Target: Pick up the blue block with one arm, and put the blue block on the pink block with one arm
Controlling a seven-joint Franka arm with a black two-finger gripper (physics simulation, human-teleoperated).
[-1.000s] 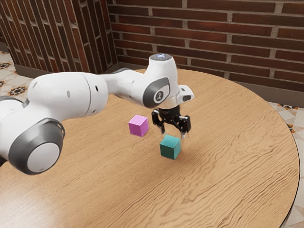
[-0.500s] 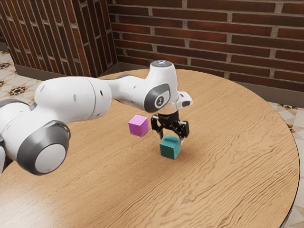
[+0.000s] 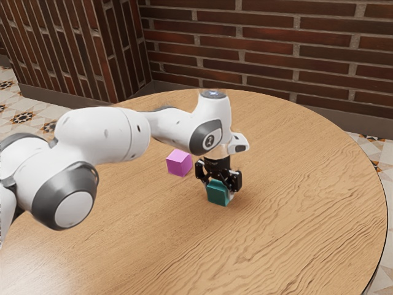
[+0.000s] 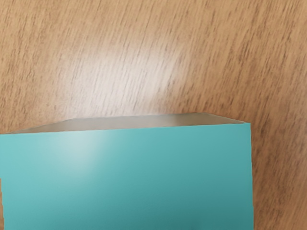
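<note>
- Exterior view: gripper [image 3: 218, 182] is low over the blue block [image 3: 219, 195]. Its fingers are spread and stand on either side of the block's upper part. As far as I can judge it is released, not clamped.
- Change: one second ago the hand hung clear above the block, and half a second ago it was nearer. Now it is down around the block, with the finger spread looking the same throughout.
- Wrist view: the block's top face [image 4: 127, 175], rendered teal, lies close under the hand, with wood grain beyond it.
- The block rests on the table [image 3: 307, 203], unmoved and not lifted.
- Pink block [image 3: 178, 163] sits near, toward the exterior view's left, apart from the blue one, with its top bare.
- Judgement: the descent looks about complete. Closing comes next, then the lift and a short carry.
</note>
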